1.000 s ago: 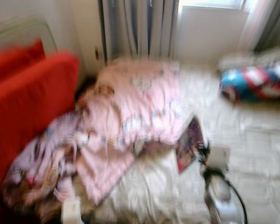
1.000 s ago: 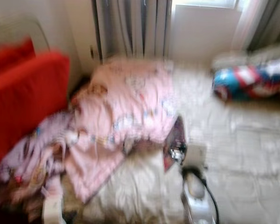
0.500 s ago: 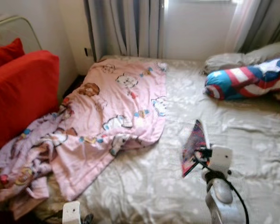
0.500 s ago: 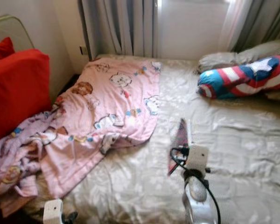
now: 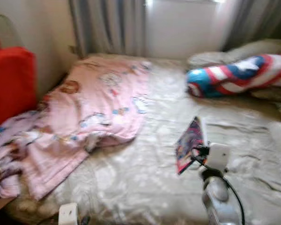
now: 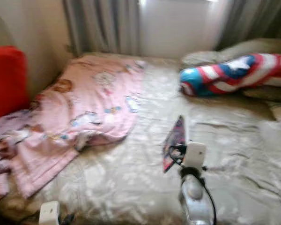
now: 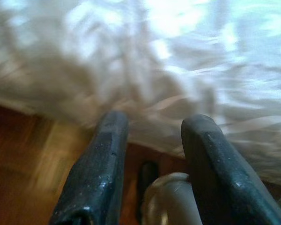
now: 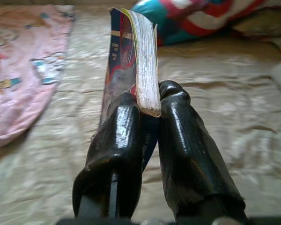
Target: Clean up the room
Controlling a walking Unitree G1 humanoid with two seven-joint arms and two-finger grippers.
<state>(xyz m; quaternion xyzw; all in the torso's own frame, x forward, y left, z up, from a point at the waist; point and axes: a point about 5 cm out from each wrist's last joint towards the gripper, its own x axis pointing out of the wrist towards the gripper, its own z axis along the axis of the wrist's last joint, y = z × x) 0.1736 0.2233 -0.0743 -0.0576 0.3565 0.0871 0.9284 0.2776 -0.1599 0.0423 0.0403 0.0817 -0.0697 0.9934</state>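
Note:
My right gripper [image 8: 149,101] is shut on a thin colourful book [image 8: 133,56], held upright above the bed sheet [image 5: 145,173]; the book [image 5: 189,144] stands just ahead of my right wrist. A pink cartoon-print blanket [image 5: 93,110] lies crumpled over the bed's left side and spills off its edge. A blue, red and white shield-pattern pillow [image 5: 239,72] rests at the bed's far right. My left gripper [image 7: 152,140] hangs low by the bed's near edge, over the wooden floor, open with nothing between its fingers [image 7: 96,173].
A red cushion [image 5: 9,84] stands at the left beside the bed. Grey curtains [image 5: 107,26] and a bright window lie behind the bed. Beige pillows [image 5: 253,49] sit behind the shield-pattern one. A bare stretch of sheet [image 6: 131,173] is in the middle.
The view has swung to the right, so the red cushion and blanket sit further left in frame. The right gripper still holds the book the same way.

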